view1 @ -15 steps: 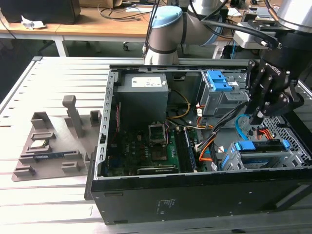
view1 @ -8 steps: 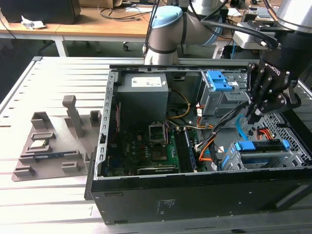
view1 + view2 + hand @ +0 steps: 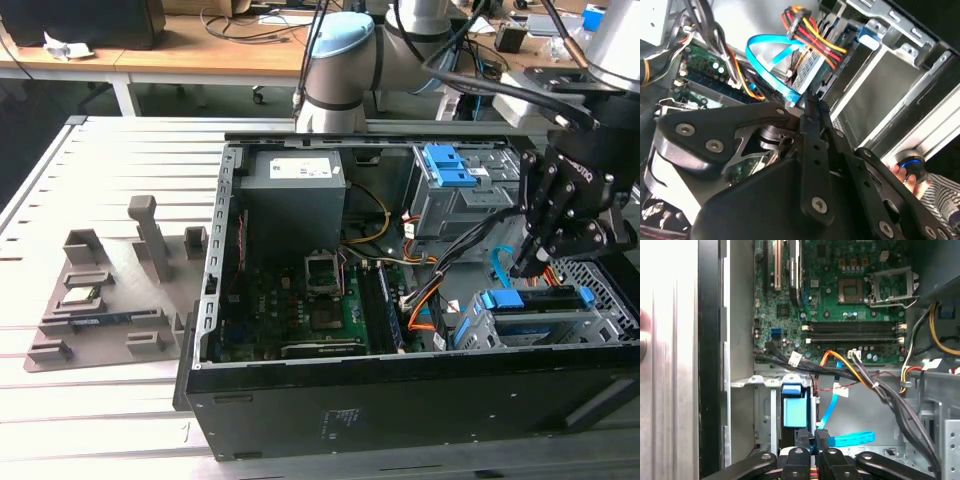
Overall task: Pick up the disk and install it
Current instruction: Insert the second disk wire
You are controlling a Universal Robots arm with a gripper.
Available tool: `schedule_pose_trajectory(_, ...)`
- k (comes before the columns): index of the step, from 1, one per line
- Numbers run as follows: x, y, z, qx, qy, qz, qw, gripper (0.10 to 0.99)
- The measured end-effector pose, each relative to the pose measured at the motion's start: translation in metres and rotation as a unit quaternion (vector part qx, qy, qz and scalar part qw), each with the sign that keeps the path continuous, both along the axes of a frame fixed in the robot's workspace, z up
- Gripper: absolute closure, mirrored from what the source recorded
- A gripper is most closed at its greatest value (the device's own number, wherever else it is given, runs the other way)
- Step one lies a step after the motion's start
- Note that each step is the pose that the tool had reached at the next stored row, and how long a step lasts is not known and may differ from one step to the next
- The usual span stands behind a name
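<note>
The gripper (image 3: 527,262), apparently pinched together, hangs above the disk (image 3: 530,300).

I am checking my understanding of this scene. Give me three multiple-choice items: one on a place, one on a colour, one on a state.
1. Where does the claw hang?
A. Over the grey tray
B. Over the drive cage
C. Over the power supply

2. What colour is the flat cable near the claw?
A. Blue
B. Green
C. White

3. How is the computer case?
A. Closed
B. Standing upright
C. Lying open, motherboard exposed

Key: 1 B, the claw is above the cage at the exterior view's right. 2 A, the cable loops light blue in both wrist views. 3 C, the green board shows from above.
</note>
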State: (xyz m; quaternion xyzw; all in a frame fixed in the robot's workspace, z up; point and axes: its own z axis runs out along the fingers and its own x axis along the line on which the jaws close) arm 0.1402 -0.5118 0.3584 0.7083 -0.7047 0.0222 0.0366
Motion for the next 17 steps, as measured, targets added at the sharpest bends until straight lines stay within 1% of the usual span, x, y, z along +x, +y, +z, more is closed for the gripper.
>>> schedule_pose_trajectory(1, 0.0033, -0.0007, -0.0037, -0.0007, 0.0000, 0.000, 1.0000, 0.922)
schedule_pose_trajectory(2, 0.0053, -0.0016, -0.0059, -0.0012, 0.0000, 0.000, 1.0000, 0.922)
schedule_pose_trajectory(4, 0.0076, -0.0049, -0.0091, -0.0016, 0.0000, 0.000, 1.0000, 0.922)
schedule_pose_trajectory(6, 0.0105, -0.0056, -0.0115, -0.0018, 0.0000, 0.000, 1.0000, 0.922)
schedule_pose_trajectory(8, 0.0138, -0.0056, -0.0129, -0.0017, 0.0000, 0.000, 1.0000, 0.922)
schedule_pose_trajectory(12, 0.0178, -0.0057, -0.0148, -0.0019, 0.0001, 0.000, 1.0000, 0.922)
schedule_pose_trajectory(17, 0.0186, -0.0083, -0.0182, -0.0019, 0.0000, 0.000, 1.0000, 0.922)
